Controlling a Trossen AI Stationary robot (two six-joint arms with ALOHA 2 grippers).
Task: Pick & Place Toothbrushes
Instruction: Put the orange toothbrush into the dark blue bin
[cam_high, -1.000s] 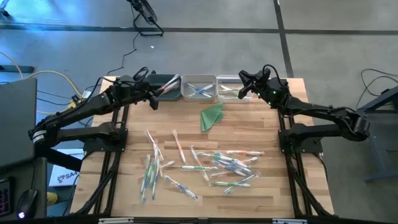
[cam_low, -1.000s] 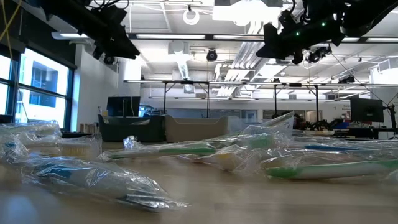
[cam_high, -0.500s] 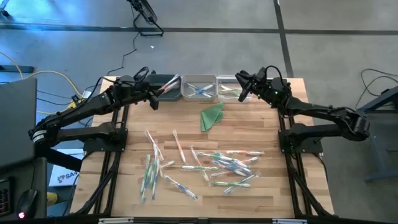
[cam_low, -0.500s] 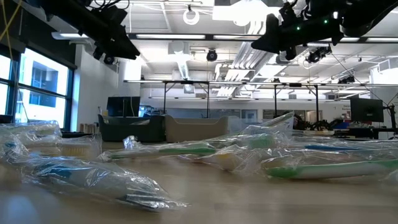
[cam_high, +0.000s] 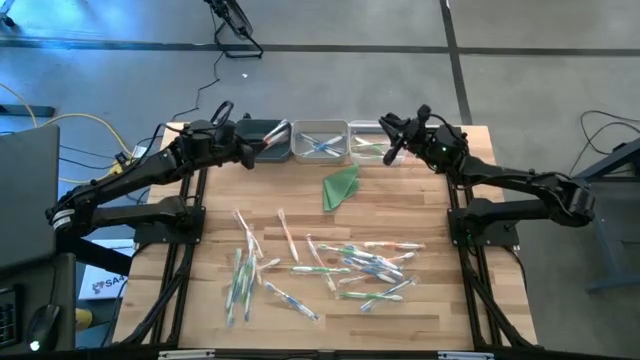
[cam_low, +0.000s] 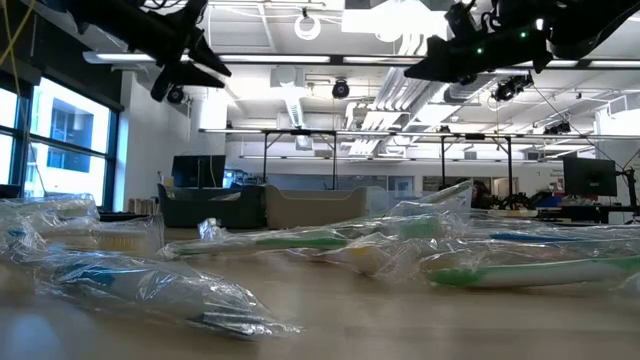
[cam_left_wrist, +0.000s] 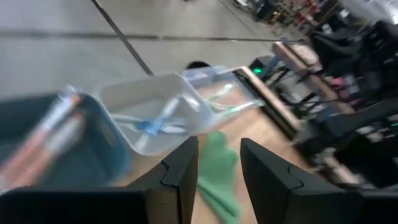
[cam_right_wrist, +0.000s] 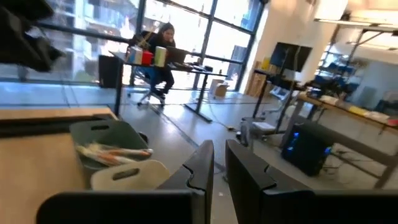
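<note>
The left end effector (cam_high: 250, 158) has moved a little back from the dark bin (cam_high: 262, 139), half open and empty. The right end effector (cam_high: 390, 150), nearly closed and empty, hangs over the right bin (cam_high: 368, 141). Most toothbrushes (cam_high: 330, 265) lie on the tabletop (cam_high: 400, 200), far from both; more picks remain.

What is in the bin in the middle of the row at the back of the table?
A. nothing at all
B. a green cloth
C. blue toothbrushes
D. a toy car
C: in the high view the middle bin holds blue toothbrushes, and the left wrist view shows them too; the green cloth lies on the table in front of the bins.
</note>
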